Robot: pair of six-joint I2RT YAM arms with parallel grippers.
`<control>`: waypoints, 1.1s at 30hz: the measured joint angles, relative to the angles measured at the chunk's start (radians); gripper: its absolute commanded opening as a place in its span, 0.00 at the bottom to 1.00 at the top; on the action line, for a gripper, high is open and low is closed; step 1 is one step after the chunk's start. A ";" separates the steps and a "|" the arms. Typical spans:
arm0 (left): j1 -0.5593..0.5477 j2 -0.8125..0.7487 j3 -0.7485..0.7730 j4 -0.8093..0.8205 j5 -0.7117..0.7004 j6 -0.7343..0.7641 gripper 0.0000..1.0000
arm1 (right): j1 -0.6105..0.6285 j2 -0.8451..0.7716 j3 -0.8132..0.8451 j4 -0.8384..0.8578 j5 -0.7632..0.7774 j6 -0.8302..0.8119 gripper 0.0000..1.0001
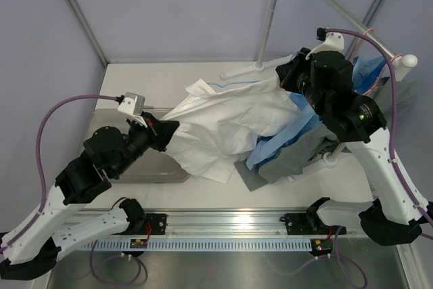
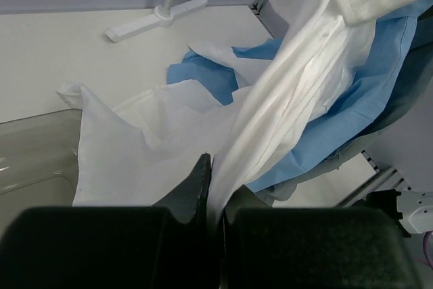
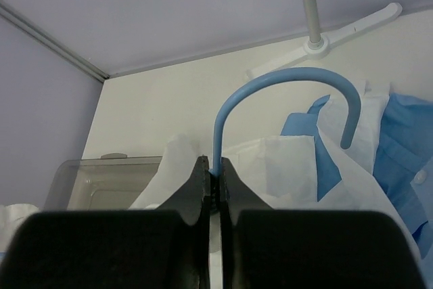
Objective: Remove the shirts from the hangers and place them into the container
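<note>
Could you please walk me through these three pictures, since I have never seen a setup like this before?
Two robot arms are bolted at the near edge of a white table. One picture looks down from above and behind them; the other two come from small cameras on each wrist, so you see each gripper's own dark fingers. The left gripper is shut on the white shirt, stretched toward a smoky plastic container. The right gripper is shut on the neck of the light blue hanger, held up in the air. A light blue shirt and a grey shirt hang from a rack at the right, beside the white one.
</note>
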 measured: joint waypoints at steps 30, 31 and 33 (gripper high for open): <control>0.013 0.124 0.248 0.076 0.365 0.244 0.63 | -0.175 0.008 0.019 0.026 -0.338 -0.205 0.00; 0.013 0.113 0.259 0.073 0.377 0.252 0.63 | -0.175 0.010 0.019 0.024 -0.352 -0.216 0.00; 0.013 0.117 0.281 0.071 0.400 0.264 0.63 | -0.173 0.015 0.018 0.024 -0.385 -0.233 0.00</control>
